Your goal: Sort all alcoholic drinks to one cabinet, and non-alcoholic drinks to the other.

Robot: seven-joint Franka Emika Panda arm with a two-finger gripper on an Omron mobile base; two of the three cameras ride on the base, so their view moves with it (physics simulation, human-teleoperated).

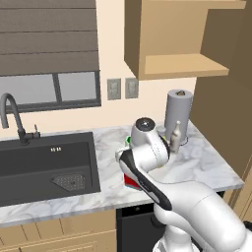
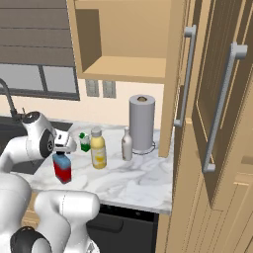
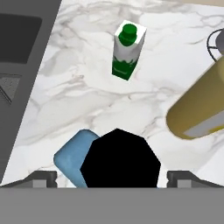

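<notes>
Hand view first: we're looking straight down on the squat blue bottle with the red label and black cap (image 3: 118,159), its black cap right between the two dark finger tips, and the two-finger gripper (image 3: 112,177) is spread wide with a finger to either side, nothing pinched. Beyond it on the white marble countertop (image 3: 78,100) stands the small green-and-white carton (image 3: 127,51), well apart from the bottle, and the tall yellow bottle with the pale grey cap (image 3: 199,111) leans in from the right edge. Over to the right base view: the gripper (image 2: 63,146) hangs just above the blue-and-red bottle (image 2: 62,168) at the front of the counter, close to the dark sink (image 2: 6,129). The carton (image 2: 85,142) sits behind it, the yellow bottle (image 2: 98,148) just to its right, then the slim grey long-necked bottle (image 2: 127,144) beside the grey paper-towel roll (image 2: 142,123). Up on the wall is the small light-wood box cabinet with one plain shelf board (image 2: 123,66), and at the right the tall pantry unit with panelled doors and silver bar handles (image 2: 220,128). From the left base view the white arm covers most of the bottles; the grey bottle (image 1: 175,135) peeks out beside the roll.
</notes>
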